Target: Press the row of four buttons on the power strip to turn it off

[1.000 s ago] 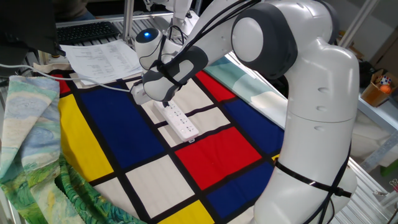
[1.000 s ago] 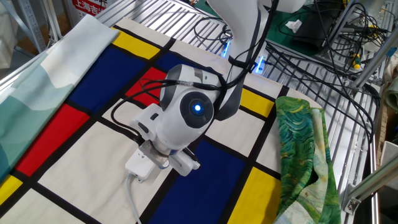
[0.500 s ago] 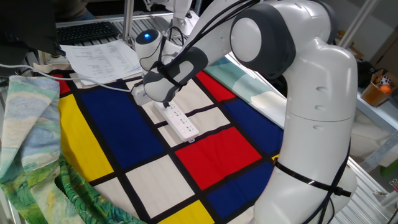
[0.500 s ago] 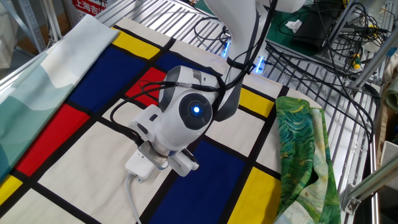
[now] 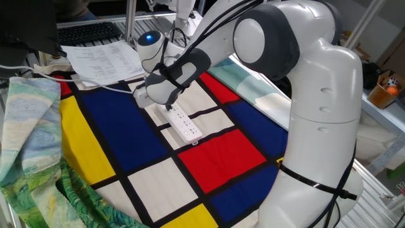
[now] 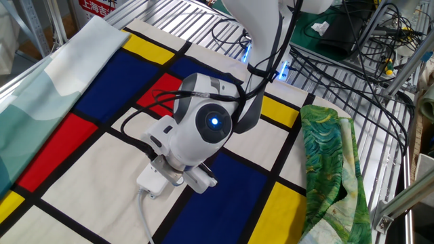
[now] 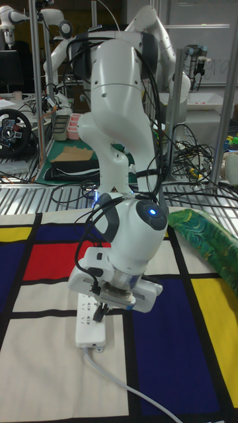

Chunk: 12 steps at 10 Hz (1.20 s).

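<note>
gripper low over the strip's cable end

gripper (image 7: 100, 312) hangs just above the power strip (image 5: 184, 124), near the end where the white cable (image 7: 129, 390) leaves it. the fingers are together, though the wrist hides them in one fixed view and the other, and the tall fixed view shows them as one small dark tip against the plastic, too small to read for contact with the strip.

the power strip lies on the checked cloth (image 5: 215, 152), on a white panel bordered by black lines, running away from the stack of papers (image 5: 104, 60). the four buttons are too tiny to pick out for certain.

to do this step well, we judge the tip should come straight down on one switch at a time, lift clear, then shift along the strip's long axis. pressing off-centre could tip or slide the light bar, so we favour a slow, vertical push.
</note>
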{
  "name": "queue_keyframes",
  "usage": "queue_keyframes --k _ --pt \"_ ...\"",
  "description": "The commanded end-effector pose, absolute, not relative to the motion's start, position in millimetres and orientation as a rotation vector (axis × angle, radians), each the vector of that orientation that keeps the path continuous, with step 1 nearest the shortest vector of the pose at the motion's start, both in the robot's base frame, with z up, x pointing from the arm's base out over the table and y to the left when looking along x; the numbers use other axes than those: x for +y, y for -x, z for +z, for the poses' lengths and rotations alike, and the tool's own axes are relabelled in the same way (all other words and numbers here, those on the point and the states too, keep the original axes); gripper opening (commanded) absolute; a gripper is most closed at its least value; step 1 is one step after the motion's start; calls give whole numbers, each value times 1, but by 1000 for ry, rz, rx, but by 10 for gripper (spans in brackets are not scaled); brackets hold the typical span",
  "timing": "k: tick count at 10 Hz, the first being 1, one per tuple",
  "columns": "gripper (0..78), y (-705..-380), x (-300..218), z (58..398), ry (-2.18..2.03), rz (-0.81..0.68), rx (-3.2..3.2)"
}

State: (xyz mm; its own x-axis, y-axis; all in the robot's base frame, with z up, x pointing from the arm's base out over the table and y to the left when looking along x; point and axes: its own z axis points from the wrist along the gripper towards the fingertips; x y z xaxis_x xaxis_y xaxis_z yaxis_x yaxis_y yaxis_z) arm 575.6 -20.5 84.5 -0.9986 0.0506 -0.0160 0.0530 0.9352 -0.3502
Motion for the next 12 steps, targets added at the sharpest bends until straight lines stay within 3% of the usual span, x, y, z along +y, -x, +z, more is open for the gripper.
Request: queue_keyframes --k 1,6,12 --pt "0 -576 -21 83 -84 -570 3083" --pt "0 -570 -20 71 -113 -571 3081" --pt "0 -570 -23 88 -96 -547 3089"
